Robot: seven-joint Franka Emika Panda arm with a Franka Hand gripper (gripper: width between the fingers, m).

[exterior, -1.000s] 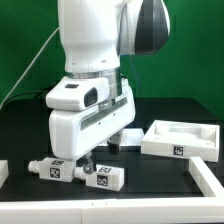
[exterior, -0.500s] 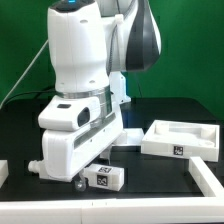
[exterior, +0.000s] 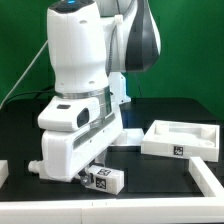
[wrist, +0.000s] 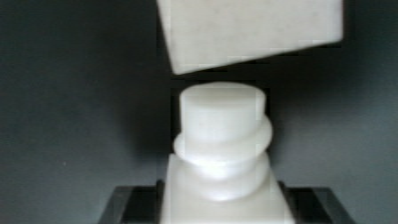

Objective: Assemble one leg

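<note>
In the wrist view a white leg, with its rounded narrower end pointing away, sits between my gripper's black fingers, which press against both its sides. In the exterior view the gripper is low over the black table and most of this leg shows, with its square tags, just to the right of the fingers. A second leg lies to the exterior view's left, mostly hidden by the hand. It may be the white block in the wrist view.
The large flat white tray-like piece lies at the exterior view's right. A white part sits at the right edge and another at the left edge. A green curtain hangs behind.
Over the last second the arm swung to the exterior view's left and came down over the right leg. In the last half second it hardly moved.
</note>
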